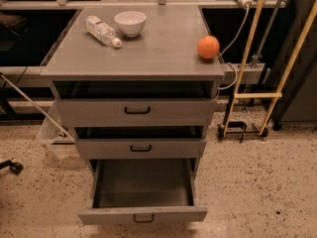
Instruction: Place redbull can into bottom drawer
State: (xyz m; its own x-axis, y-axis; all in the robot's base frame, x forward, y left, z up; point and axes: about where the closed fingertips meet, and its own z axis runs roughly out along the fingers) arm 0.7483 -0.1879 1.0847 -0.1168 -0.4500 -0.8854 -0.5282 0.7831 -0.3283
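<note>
The bottom drawer (142,213) of the grey cabinet is pulled open, and its deep dark-grey interior shows nothing inside. Its small black handle (143,218) is at the front. The redbull can is out of view. My gripper and arm are out of view as well; no part of them shows in the camera view.
On the cabinet top (148,53) lie a clear plastic bottle (102,30), a white bowl (130,23) and an orange ball (208,47). The top drawer (136,111) and middle drawer (140,147) are slightly ajar. A yellow-framed stand (252,95) and a white cable (237,33) are at the right.
</note>
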